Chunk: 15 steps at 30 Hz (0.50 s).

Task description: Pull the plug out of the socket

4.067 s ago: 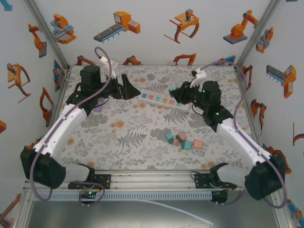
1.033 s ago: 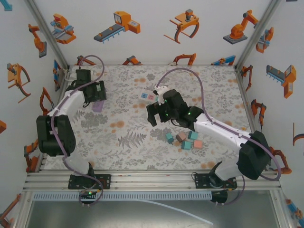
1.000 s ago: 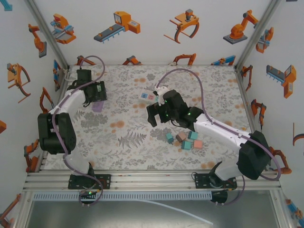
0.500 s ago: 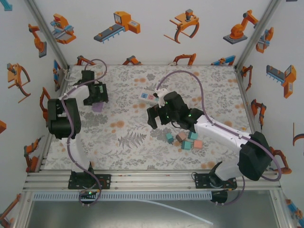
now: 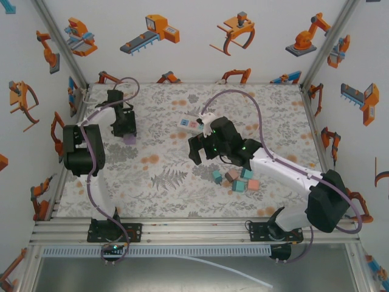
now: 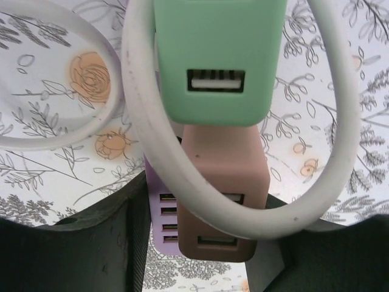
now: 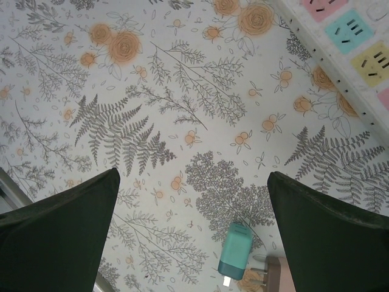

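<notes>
The white power strip (image 5: 189, 123) lies mid-table, partly under my right arm; its pink, teal and yellow sockets (image 7: 347, 31) show no plug. My right gripper (image 5: 197, 152) (image 7: 193, 176) hangs open above bare cloth, near a teal plug (image 7: 235, 254). My left gripper (image 5: 126, 129) (image 6: 211, 194) is at the far left over a purple charger (image 5: 129, 139) (image 6: 162, 216). A brown charger (image 6: 222, 182) and a green one (image 6: 219, 61) are stacked there under a white cable (image 6: 182, 182). The left fingers (image 6: 91, 243) stand apart around the stack.
Several loose teal and pink plugs (image 5: 238, 180) lie right of centre, below the right forearm. Enclosure walls and corner posts (image 5: 64, 45) ring the flowered tablecloth (image 5: 164, 194). The left arm's base link (image 5: 82, 155) stands close to the left wall.
Four seconds ago both grippers flanked the strip. The left arm has swung to the far left and settled over the purple charger. The right gripper moved to mid-table, barely shifting lately.
</notes>
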### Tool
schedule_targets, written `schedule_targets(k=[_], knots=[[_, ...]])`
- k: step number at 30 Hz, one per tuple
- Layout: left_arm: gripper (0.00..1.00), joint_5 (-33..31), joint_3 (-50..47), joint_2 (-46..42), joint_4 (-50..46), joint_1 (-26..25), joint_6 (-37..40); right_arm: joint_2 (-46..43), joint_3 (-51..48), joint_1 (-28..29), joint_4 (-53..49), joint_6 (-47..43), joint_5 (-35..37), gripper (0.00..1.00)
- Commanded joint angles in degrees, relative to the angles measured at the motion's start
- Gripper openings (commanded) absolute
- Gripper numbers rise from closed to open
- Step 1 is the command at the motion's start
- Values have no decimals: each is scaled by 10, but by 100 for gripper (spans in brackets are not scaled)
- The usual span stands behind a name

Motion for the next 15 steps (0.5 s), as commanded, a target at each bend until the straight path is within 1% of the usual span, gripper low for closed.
schedule_targets(k=[1, 3, 5, 7, 9, 11, 15], knots=[[46, 87, -18, -53, -41, -11, 49, -22, -7, 2, 16, -19, 2, 98], [46, 137, -33, -81, -52, -15, 75, -28, -10, 2, 16, -25, 10, 99], [46, 172, -49, -112, -68, -21, 108, -35, -14, 1, 19, -32, 19, 99], [46, 208, -75, -151, -78, -31, 155, -43, -18, 2, 21, -40, 30, 99], [47, 244, -119, -203, -77, -47, 226, -50, -23, 1, 24, -47, 40, 99], [48, 263, -158, -248, -74, -64, 286, -56, -29, 0, 28, -53, 47, 99], [48, 321, -208, -298, -79, -83, 383, -65, -36, -2, 36, -58, 54, 99]])
